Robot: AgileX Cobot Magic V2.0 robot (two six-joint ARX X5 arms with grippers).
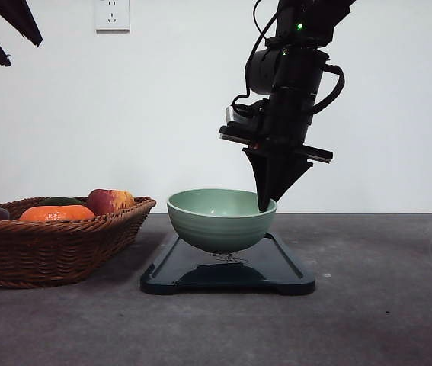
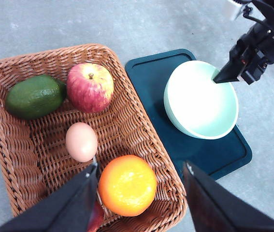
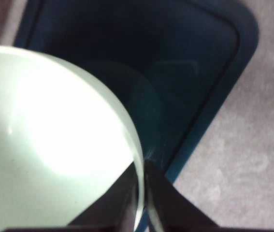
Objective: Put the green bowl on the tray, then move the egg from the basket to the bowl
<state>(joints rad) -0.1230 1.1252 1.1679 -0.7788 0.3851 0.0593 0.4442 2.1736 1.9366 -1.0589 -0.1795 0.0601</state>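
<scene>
We see the basket (image 1: 56, 236) cut off at the front view's left edge, with the egg (image 2: 81, 141) lying inside it. No writing is legible. Our right pincer (image 1: 265, 204) clamps the green bowl (image 1: 221, 219) by its rim, on or just above the tray (image 1: 276, 267). Our left pincer (image 2: 141, 169) hangs spread wide above the basket.

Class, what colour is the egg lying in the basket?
Pale pinkish-tan. The egg shows best in the left wrist view, inside the wicker basket.
</scene>
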